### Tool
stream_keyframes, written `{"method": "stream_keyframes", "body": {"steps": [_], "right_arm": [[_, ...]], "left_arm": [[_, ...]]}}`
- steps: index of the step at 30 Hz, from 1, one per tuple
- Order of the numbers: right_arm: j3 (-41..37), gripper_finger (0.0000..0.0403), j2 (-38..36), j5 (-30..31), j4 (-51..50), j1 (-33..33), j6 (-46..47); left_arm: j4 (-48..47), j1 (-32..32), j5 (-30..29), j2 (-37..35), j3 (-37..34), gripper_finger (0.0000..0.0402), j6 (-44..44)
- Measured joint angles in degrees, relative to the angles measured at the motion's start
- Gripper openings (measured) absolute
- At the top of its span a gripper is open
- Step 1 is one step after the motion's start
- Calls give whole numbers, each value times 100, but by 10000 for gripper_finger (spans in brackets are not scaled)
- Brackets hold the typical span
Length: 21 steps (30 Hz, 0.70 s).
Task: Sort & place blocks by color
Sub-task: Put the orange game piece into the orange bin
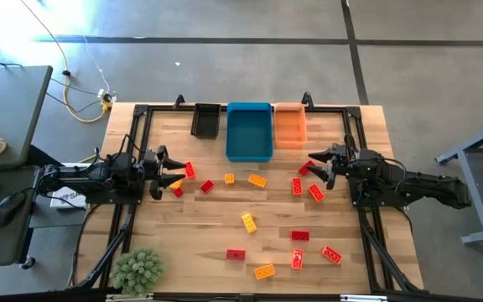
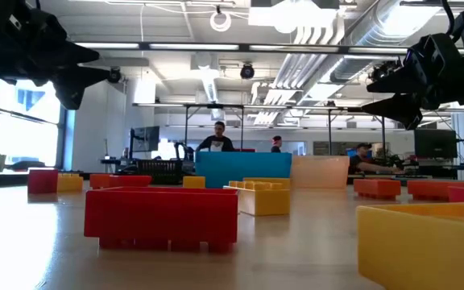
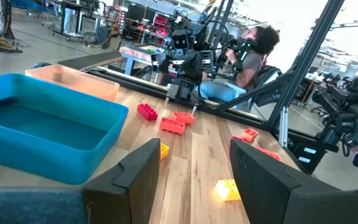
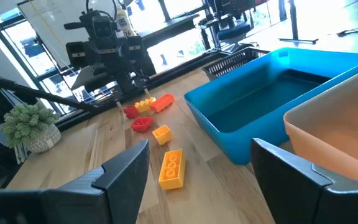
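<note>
Red, orange and yellow blocks lie scattered flat on the wooden table (image 1: 225,210): a red one (image 1: 189,170) and an orange one (image 1: 175,183) near my left gripper (image 1: 164,164), red ones (image 1: 297,186) near my right gripper (image 1: 319,165), a yellow one (image 1: 248,221) mid-table. Each gripper stands open above the table, pointing level toward the middle, with nothing between its fingers (image 3: 145,177) (image 4: 126,171). At the far edge stand a black bin (image 1: 206,120), a blue bin (image 1: 249,131) and an orange bin (image 1: 290,124).
A small green plant (image 1: 138,270) stands at the near left corner. A black frame (image 1: 132,134) runs around the table's edge. More blocks (image 1: 297,259) lie toward the near right. In the room beyond the far edge, people sit at desks (image 2: 218,138).
</note>
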Motion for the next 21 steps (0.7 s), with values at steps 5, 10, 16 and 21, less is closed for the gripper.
{"method": "stream_keyframes", "body": {"steps": [5,10,16,21], "right_arm": [[-1,265,0,199,85,-1,614],[-1,265,0,776,119,-1,1333],[-1,265,0,906,546,-1,1350],[-1,265,0,1204,1277,-1,1592]], "left_arm": [[0,0,1,2,-1,184,0],[1,1,-1,-1,-1,184,0],[2,0,-1,2,1,184,0],[0,0,1,1,1,184,0]]}}
